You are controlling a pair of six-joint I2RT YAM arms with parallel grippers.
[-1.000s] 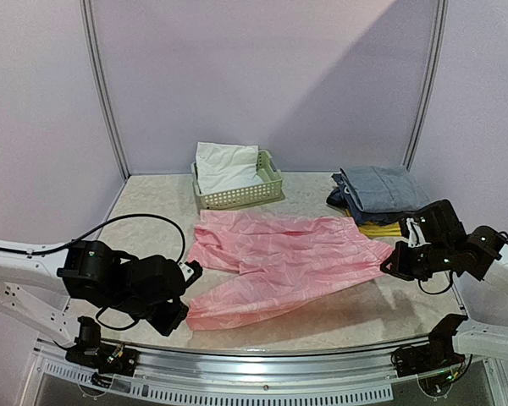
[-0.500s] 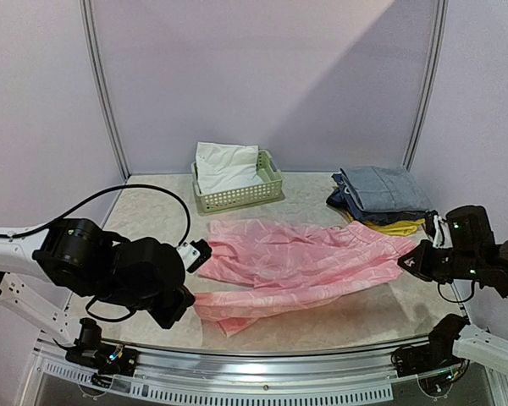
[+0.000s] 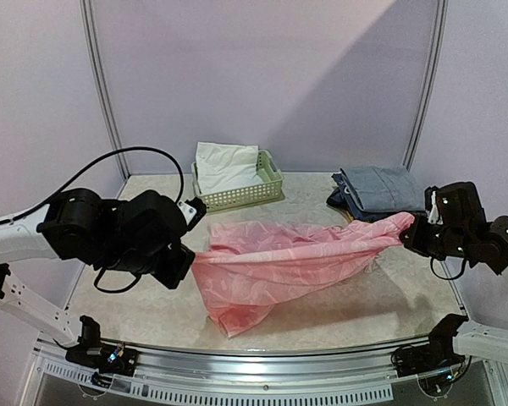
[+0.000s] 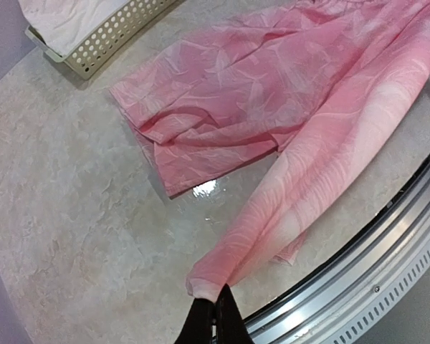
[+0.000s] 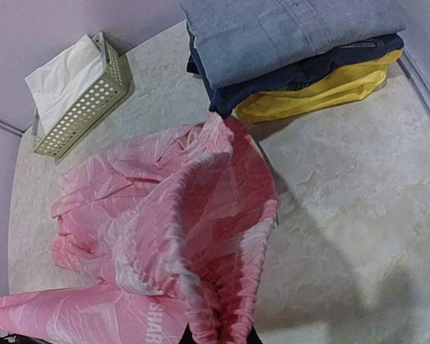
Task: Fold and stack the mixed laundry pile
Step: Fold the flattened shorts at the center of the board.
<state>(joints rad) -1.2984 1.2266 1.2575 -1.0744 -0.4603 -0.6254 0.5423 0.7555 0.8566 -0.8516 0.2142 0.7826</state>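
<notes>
1. At the tip of your left arm, the left gripper has its jaws pressed together on one bunched end of the pink piece. You see the cloth come out of the black fingers as a narrow twisted point.
2. On the other side, your right gripper is clamped in the same way on the opposite end of the pink piece, where the cloth is gathered in many small pleats.
3. Between the two grippers the pink piece is pulled into a long band above the table. Its middle hangs down, and one lower corner seems to reach the table near the front edge. In the left wrist view, another part lies flat on the table, toward the back.
4. Further back on the left, the white piece sits inside the pale green basket, apart from the pink piece.
5. At the back right, the folded stack has grey-blue on top, then dark blue and yellow beneath. It is just beside the right end of the pink piece; you cannot tell if they touch.
</notes>
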